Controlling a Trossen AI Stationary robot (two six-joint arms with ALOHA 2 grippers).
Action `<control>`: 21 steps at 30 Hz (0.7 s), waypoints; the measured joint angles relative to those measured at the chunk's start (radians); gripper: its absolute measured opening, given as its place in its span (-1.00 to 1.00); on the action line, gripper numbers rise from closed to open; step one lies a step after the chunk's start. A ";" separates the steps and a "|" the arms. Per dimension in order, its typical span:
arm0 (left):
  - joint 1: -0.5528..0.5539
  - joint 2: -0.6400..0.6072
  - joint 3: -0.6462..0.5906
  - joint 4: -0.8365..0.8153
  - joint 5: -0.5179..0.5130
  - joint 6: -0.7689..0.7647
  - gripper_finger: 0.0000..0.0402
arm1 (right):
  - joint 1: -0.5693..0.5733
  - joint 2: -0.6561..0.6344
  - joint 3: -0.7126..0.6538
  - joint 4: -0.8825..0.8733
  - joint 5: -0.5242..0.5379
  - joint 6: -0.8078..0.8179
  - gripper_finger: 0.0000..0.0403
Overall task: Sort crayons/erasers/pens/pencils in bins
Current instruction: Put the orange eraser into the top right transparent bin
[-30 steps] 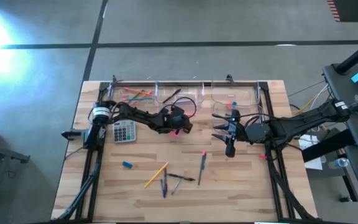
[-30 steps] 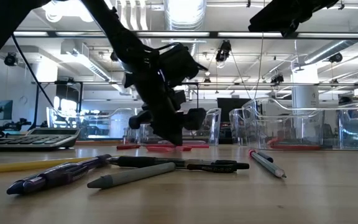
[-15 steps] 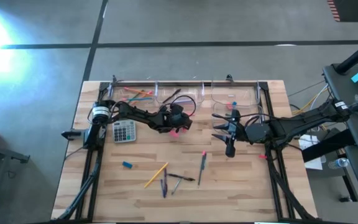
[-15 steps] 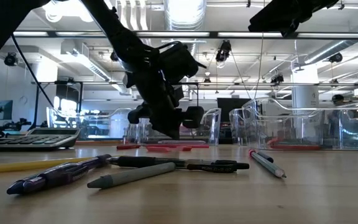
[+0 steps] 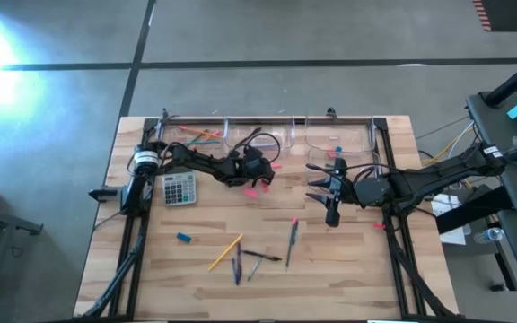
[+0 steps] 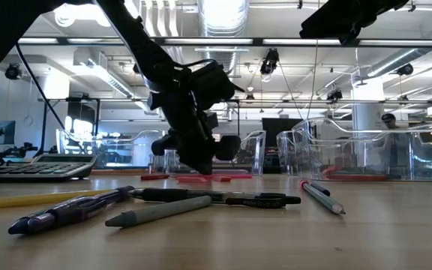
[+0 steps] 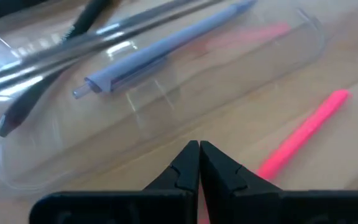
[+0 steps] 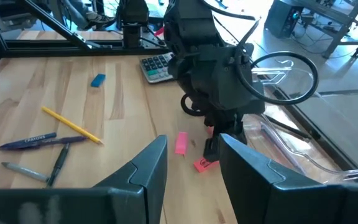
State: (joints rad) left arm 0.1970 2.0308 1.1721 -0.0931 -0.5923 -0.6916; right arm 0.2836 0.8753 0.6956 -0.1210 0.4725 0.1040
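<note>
far bins' [image 5: 339,136] contents too small

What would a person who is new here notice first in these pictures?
Probably the left hand, shut with nothing visibly in it, close above the table beside pink pieces and in front of the clear bins along the far edge. Next, the loose cluster of pens and a yellow pencil lying near the front edge. The right hand waits open on the right side.

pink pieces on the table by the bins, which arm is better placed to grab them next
Left. Its shut hand hangs right over the pink pieces. The right hand waits farther off, beside the rightmost bin.
</note>
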 joint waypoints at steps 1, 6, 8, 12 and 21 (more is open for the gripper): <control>0.000 0.000 0.000 -0.001 0.007 0.000 -1.00 | 0.000 0.000 0.000 0.000 0.000 0.000 -0.33; -0.004 -0.003 0.001 -0.022 0.047 0.000 -1.00 | 0.000 0.000 0.000 0.000 0.000 0.000 -0.33; -0.013 -0.006 0.005 -0.042 0.067 0.000 -1.00 | 0.000 0.000 0.000 0.000 0.000 0.000 -0.33; -0.054 -0.020 0.007 -0.074 0.090 0.001 -1.00 | 0.000 0.000 0.000 0.000 0.000 -0.001 -0.33; -0.125 -0.130 0.006 -0.115 0.145 0.070 -1.00 | 0.000 0.000 0.000 0.000 0.000 0.000 -0.33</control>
State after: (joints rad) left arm 0.0716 1.9003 1.1786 -0.2076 -0.4476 -0.6216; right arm 0.2836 0.8753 0.6956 -0.1209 0.4725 0.1040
